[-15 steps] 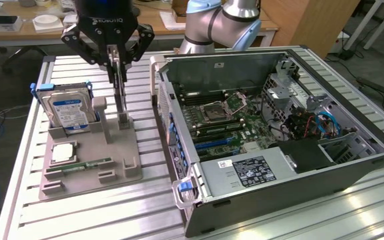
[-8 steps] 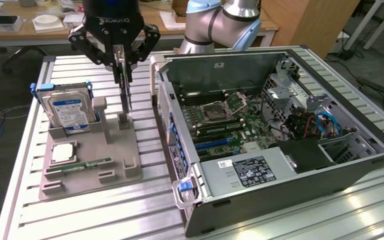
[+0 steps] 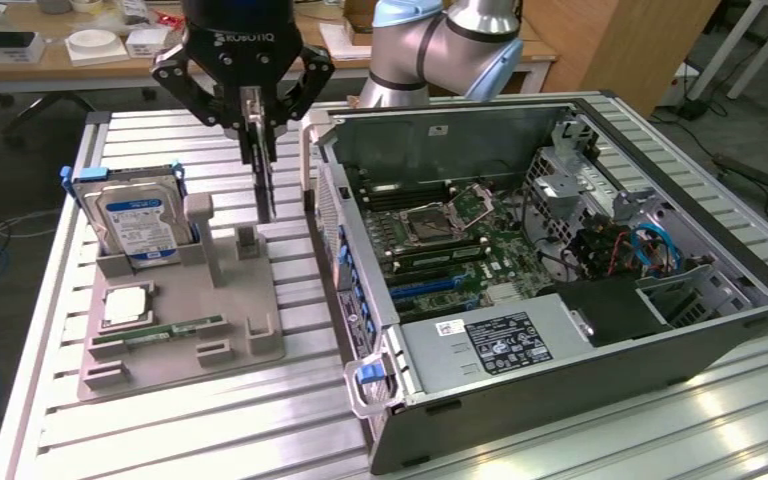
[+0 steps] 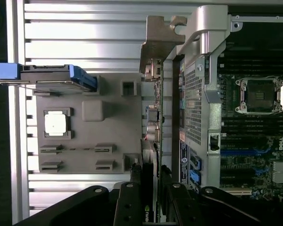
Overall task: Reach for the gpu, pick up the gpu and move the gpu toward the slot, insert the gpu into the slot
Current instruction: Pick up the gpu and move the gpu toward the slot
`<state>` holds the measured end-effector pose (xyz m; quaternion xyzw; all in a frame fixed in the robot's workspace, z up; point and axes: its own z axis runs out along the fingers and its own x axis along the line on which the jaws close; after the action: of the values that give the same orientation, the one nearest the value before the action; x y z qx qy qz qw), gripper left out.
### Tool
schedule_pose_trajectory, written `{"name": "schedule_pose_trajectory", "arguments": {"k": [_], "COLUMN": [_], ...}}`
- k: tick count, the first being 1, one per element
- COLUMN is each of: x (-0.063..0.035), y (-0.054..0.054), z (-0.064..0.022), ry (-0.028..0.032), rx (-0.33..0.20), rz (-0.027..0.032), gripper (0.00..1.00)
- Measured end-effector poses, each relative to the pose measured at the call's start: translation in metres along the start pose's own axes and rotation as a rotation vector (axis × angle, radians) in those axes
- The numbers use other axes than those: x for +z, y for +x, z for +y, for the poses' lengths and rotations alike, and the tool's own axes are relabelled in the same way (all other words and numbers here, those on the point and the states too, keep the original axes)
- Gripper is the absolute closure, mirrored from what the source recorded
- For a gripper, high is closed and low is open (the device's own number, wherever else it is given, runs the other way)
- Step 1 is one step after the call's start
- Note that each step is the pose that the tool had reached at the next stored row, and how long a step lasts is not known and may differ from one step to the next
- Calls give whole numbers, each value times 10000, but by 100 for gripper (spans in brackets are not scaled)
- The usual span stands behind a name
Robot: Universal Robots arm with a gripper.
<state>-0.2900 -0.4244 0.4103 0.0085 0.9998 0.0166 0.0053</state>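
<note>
The gripper (image 3: pixel 260 125) is clamped on the gpu (image 3: pixel 264 185), which hangs upright just above the grey fixture tray (image 3: pixel 171 350) beside the open computer case (image 3: pixel 598 390); the carry toward the slot likely demands clearing the case wall.

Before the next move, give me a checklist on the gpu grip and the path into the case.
1. gpu clamped in gripper: ok.
2. gpu hanging upright: ok.
3. gpu clear of the grey tray: ok, it hangs above the tray's case-side edge.
4. gpu over the open case: not ok, it is outside the case wall.
5. Slot on the motherboard unobstructed: cannot tell.
6. hard drive out of the way: ok.
</note>
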Motion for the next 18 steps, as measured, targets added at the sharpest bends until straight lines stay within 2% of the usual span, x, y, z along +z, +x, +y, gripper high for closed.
{"name": "schedule_pose_trajectory", "arguments": {"k": [18], "x": [5], "y": [-504], "z": [9], "ry": [-2], "rx": [1], "rz": [0], "gripper": [74]}}
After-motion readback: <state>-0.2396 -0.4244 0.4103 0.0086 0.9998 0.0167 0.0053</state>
